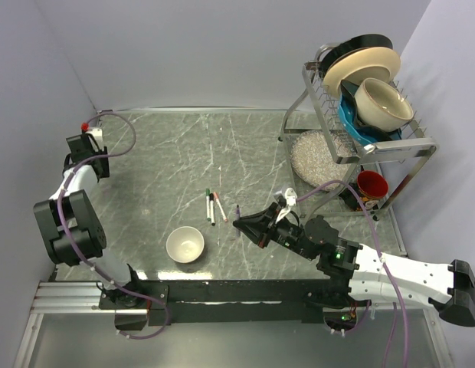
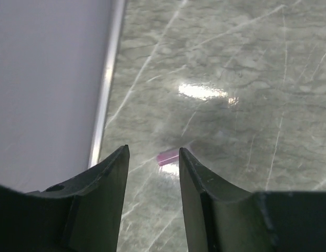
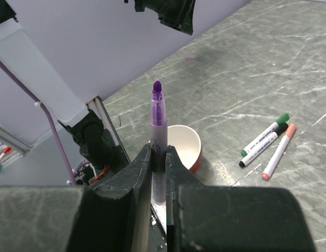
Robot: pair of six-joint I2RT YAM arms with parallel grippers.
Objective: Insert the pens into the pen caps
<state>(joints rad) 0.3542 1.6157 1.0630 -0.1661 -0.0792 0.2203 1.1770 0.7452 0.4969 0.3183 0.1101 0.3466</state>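
Right gripper is clamped on the uncapped purple pen, tip up, centre-right. Left gripper is narrowly parted, with the pinkish cap lying just beyond its tips, far left. Advised: seat the cap squarely, then align axes.

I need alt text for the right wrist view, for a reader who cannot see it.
The right hand grips a purple-tipped pen upright, its tip uncapped. Behind it a small bowl stands on the grey marble table, and three capped pens lie to the right.
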